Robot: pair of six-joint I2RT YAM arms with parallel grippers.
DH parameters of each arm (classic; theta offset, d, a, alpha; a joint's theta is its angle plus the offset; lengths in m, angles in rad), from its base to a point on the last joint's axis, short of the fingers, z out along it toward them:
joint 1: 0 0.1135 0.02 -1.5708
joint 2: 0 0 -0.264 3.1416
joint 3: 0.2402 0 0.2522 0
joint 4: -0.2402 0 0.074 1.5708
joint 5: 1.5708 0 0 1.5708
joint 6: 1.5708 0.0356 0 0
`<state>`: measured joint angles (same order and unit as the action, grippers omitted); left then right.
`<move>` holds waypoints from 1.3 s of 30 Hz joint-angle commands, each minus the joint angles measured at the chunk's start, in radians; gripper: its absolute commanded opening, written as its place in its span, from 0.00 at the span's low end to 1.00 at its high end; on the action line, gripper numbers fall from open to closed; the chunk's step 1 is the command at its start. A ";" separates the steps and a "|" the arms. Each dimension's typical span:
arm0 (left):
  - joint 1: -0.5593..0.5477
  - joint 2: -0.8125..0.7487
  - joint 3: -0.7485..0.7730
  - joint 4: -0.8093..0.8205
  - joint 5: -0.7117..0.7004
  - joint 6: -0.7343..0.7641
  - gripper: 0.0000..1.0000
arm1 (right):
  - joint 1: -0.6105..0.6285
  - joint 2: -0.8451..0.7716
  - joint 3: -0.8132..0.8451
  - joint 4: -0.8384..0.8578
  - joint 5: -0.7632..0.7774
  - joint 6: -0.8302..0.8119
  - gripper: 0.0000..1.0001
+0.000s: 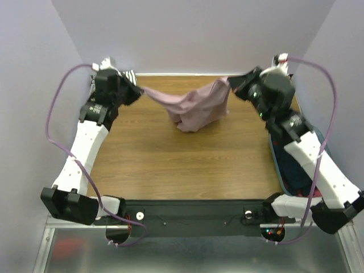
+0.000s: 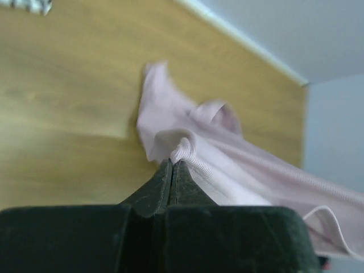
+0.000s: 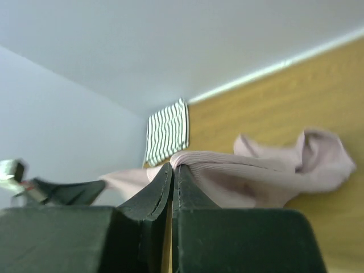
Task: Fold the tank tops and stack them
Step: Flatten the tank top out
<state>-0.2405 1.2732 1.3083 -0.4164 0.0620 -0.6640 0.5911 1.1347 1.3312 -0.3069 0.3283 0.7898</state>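
Observation:
The dusty pink tank top (image 1: 193,108) hangs stretched between both grippers above the far half of the wooden table (image 1: 182,165), its middle sagging down to the wood. My left gripper (image 1: 138,91) is shut on its left edge; the ribbed hem bunches at the tips (image 2: 172,162). My right gripper (image 1: 233,85) is shut on the right edge, cloth pinched at the tips (image 3: 173,166). The striped tank top (image 1: 128,75) lies folded in the far left corner, partly hidden behind the left arm, and shows in the right wrist view as a small striped rectangle (image 3: 166,132).
A bin (image 1: 290,170) with dark navy cloth stands along the table's right edge, under the right arm. Purple walls close in the table at the back and sides. A black rail (image 1: 193,216) runs along the near edge between the arm bases.

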 commanded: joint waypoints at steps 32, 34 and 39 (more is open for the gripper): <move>0.136 -0.158 0.151 0.405 0.228 -0.424 0.00 | -0.188 0.310 0.604 -0.216 -0.420 -0.279 0.00; 0.135 -0.054 0.170 0.482 0.242 -0.437 0.00 | -0.259 0.464 0.713 -0.210 -0.516 -0.267 0.00; 0.135 0.283 0.455 0.541 0.312 -0.414 0.00 | -0.390 0.790 1.063 -0.173 -0.816 -0.201 0.00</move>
<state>-0.1074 1.3811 1.5703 -0.0036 0.3058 -1.0760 0.2947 1.7927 2.1921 -0.5297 -0.2527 0.5476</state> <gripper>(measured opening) 0.025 0.034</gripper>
